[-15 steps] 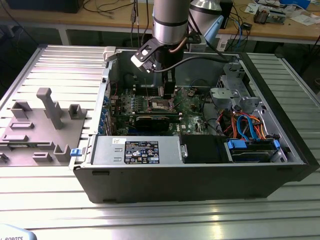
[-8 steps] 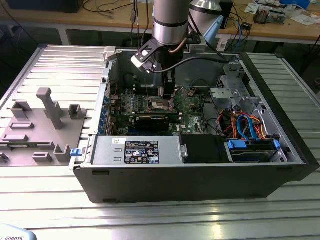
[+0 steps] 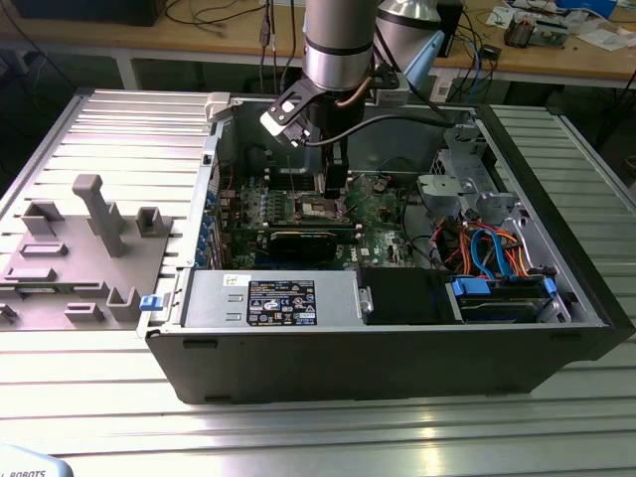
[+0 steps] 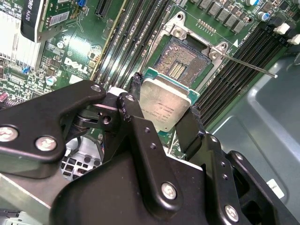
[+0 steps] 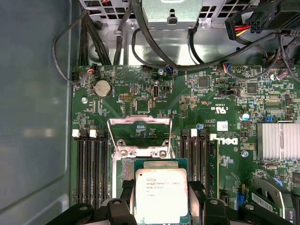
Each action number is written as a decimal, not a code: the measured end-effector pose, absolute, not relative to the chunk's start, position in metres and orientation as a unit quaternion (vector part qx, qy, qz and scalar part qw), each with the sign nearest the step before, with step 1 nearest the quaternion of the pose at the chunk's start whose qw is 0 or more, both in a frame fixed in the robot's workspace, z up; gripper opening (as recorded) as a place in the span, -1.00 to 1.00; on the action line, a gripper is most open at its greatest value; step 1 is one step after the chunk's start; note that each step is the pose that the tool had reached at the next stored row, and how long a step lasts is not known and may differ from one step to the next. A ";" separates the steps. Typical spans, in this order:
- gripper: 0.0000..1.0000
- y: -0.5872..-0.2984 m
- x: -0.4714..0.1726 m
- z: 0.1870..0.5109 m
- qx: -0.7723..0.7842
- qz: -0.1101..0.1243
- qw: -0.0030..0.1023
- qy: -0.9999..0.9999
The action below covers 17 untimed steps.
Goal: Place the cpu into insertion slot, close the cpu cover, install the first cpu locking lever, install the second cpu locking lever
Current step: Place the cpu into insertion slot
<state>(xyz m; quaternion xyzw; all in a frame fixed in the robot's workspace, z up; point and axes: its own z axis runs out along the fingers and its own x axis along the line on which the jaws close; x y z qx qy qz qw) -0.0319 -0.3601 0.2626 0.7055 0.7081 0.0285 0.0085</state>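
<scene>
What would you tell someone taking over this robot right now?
The gripper is shut on the cpu, holding it over the edge of the insertion slot, not yet seated.
The slot is bare. The cpu cover stands open, and one locking lever sticks out free.
Done: cpu gripped and at the slot.
Left: seating the cpu, closing the cover, both levers.

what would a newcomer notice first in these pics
The silver-topped cpu, pinched in the black gripper, sits in the foreground of both wrist views, close by the open insertion slot. In the first wrist view the cpu cover stands raised beyond it. In the exterior view the arm reaches down into an open computer case.
</scene>
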 end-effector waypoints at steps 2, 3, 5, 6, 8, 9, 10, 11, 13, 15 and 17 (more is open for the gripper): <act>0.08 -0.360 -0.032 0.262 0.706 0.028 0.009 0.708; 0.08 -0.360 -0.032 0.262 0.706 0.028 0.009 0.708; 0.08 -0.360 -0.032 0.261 0.706 0.028 0.009 0.708; 0.08 -0.360 -0.032 0.261 0.706 0.028 0.009 0.708; 0.08 -0.360 -0.032 0.261 0.706 0.028 0.009 0.708; 0.08 -0.360 -0.032 0.260 0.706 0.028 0.009 0.708; 0.08 -0.360 -0.032 0.260 0.706 0.028 0.009 0.708; 0.08 -0.360 -0.032 0.260 0.706 0.028 0.009 0.708; 0.08 -0.360 -0.032 0.260 0.706 0.029 0.009 0.708; 0.08 -0.360 -0.032 0.259 0.706 0.028 0.009 0.708; 0.08 -0.360 -0.032 0.259 0.706 0.028 0.009 0.708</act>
